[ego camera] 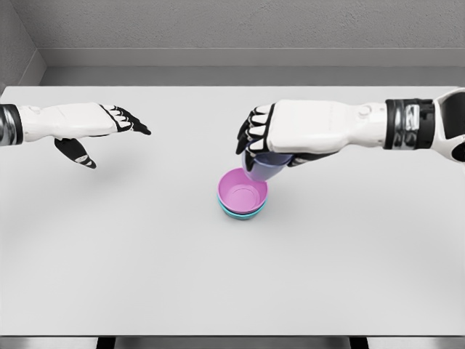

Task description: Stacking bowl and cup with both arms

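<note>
White table bears stacked bowls below grey walls.

Upper part of purple cup hidden beneath curled fingers of right hand. Teal bowl mostly covered by pink bowl nested inside, only rim edge showing. Both forearms cut off at frame sides; table cropped at bottom.

The white left hand is held out flat, fingers extended; the white right hand is curled in a grasp, palm down.
</note>
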You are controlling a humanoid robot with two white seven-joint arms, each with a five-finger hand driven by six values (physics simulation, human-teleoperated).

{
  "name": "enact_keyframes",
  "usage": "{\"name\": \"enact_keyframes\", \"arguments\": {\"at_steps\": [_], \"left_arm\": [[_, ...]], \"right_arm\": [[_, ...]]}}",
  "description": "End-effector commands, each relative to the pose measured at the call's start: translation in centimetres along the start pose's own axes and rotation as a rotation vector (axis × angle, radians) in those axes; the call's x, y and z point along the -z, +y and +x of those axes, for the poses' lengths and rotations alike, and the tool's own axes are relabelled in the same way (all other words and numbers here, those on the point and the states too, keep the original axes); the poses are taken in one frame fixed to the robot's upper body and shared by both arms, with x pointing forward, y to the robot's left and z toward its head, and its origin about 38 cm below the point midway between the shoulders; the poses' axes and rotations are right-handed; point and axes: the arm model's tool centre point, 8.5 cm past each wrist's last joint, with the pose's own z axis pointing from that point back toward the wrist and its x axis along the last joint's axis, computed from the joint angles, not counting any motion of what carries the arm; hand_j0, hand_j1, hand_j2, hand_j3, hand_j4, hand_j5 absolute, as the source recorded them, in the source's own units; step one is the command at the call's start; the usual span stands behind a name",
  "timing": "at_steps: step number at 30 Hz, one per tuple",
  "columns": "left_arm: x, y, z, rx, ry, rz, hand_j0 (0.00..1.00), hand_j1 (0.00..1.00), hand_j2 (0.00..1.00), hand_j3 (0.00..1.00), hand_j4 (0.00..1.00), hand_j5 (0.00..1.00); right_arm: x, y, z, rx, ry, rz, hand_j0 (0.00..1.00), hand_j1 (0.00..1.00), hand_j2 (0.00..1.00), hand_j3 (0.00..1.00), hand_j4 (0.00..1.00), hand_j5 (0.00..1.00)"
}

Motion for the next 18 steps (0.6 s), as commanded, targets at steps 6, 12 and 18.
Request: {"name": "enact_keyframes", "arguments": {"at_steps": [6, 12, 18], "left_arm": [[-0.1, 0.0, -0.1, -0.004, 0.003, 0.002, 1.00, 1.00, 1.00, 1.00, 1.00, 1.00], [-0.1, 0.0, -0.1, -0.006, 0.001, 0.003, 1.00, 1.00, 1.00, 1.00, 1.00, 1.00], [-0.1, 0.0, -0.1, -0.006, 0.001, 0.003, 1.00, 1.00, 1.00, 1.00, 1.00, 1.00]], "right_arm": [[1.2, 0.1, 0.5, 0.008, -0.035, 0.002, 0.56, 0.56, 0.56, 0.56, 0.56, 0.56], [2.5, 0.7, 1.1, 0.020, -0.071, 0.007, 0.56, 0.56, 0.56, 0.56, 0.56, 0.56], [2.4, 0.7, 0.8, 0.024, -0.062, 0.008, 0.57, 0.57, 0.57, 0.57, 0.57, 0.57]]}}
